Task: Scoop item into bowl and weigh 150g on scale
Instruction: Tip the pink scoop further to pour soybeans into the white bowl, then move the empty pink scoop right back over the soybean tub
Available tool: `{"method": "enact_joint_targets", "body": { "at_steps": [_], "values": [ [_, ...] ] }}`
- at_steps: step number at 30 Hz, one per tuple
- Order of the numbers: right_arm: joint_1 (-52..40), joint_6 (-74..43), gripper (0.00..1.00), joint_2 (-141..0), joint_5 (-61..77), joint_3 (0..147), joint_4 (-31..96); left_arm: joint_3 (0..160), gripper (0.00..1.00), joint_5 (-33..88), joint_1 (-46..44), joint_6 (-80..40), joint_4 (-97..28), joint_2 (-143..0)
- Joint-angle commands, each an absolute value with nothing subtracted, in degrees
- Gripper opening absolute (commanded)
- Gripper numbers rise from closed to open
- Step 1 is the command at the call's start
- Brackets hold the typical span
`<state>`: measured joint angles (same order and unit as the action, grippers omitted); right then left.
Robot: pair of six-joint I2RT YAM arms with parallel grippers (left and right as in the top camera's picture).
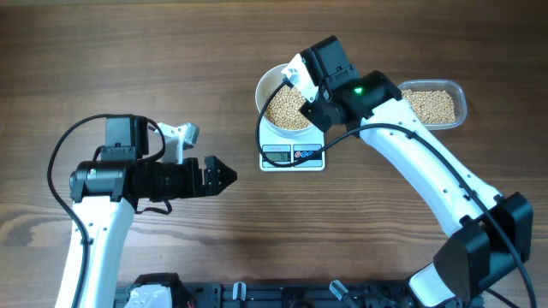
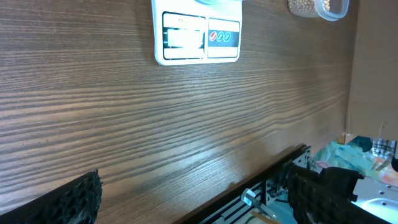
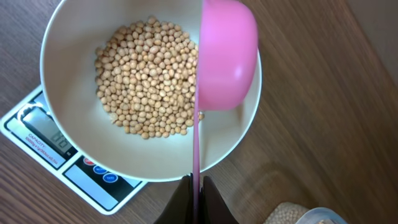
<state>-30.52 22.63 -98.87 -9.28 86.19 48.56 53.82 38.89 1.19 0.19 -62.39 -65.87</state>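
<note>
Across the dark wood-grain bench (image 1: 171, 51), the right arm (image 1: 428, 180) reaches over the flat white square scale (image 1: 293, 156), partly hiding the deep round white bowl (image 1: 272, 85) standing on it. A clear plastic container (image 1: 462, 103) sits near. The left gripper (image 1: 224, 176) hovers wide open and empty, well apart. The right gripper (image 3: 197, 199) pinches the small pink scoop (image 3: 227, 56) by its handle above the bowl, where small round tan beans (image 3: 146, 81) lie piled.
</note>
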Motion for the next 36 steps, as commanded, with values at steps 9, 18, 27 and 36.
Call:
{"method": "enact_joint_targets", "body": {
  "at_steps": [9,18,27,36],
  "values": [
    [-17.06,12.53,0.04,-89.54,19.79,88.18,48.25,53.58,1.00,38.89,1.34,1.28,-62.41,-66.35],
    [9.76,12.03,0.04,-86.89,36.88,88.16,61.82,53.58,1.00,38.89,1.34,1.28,-62.41,-66.35],
    [15.84,14.85,0.04,-87.00,-0.78,85.69,62.22,53.58,1.00,38.89,1.34,1.28,-62.41,-66.35],
    [15.70,14.81,0.04,-89.82,-1.65,79.75,57.19,53.58,1.00,38.89,1.34,1.28,-62.41,-66.35]
  ]
}}
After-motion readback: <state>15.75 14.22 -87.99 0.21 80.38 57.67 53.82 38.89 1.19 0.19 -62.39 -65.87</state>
